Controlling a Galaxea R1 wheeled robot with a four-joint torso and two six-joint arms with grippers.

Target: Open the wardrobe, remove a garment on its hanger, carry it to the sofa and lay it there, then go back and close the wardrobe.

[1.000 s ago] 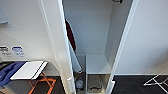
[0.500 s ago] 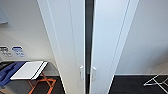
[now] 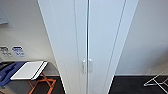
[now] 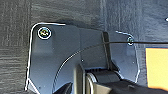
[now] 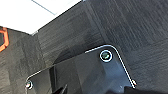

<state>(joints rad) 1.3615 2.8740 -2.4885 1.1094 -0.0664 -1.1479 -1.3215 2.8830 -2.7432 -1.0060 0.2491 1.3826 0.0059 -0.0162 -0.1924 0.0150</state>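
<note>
- head view: the wardrobe (image 3: 87,45) stands dead ahead, a tall narrow white cabinet with smooth, matte, flat fronts. its two full-height doors are shut, meeting in a thin dark vertical seam down the middle.
- head view: the pair of small white handles (image 3: 87,66) sits at about 6 o'clock from the picture's centre, one on each side of the seam, short upright rounded bars just beside each other.
- head view: plain pale walls flank the cabinet at 3 and 9 o'clock. at 8 o'clock a flat white board (image 3: 28,70) rests on an orange frame (image 3: 42,85), with blue fabric (image 3: 8,72) just beside it at the far edge. above that, small blue-and-white wall stickers (image 3: 18,51).
- head view: at 4 o'clock a thin pale metal rack (image 3: 157,80) of slender rods stands on the dark floor (image 3: 130,85).
- left wrist view: the robot's dark glossy plate hangs over dark ribbed carpet (image 4: 15,37); an orange flat patch (image 4: 157,67) lies at 4 o'clock. i cannot tell whether the left gripper is open or closed, nor whether it holds anything.
- right wrist view: the same dark woven carpet (image 5: 140,32), with the white cabinet base (image 5: 37,12) at 11 o'clock and a bit of orange frame (image 5: 3,40) at 9 o'clock. the right gripper's state cannot be told either.
</note>
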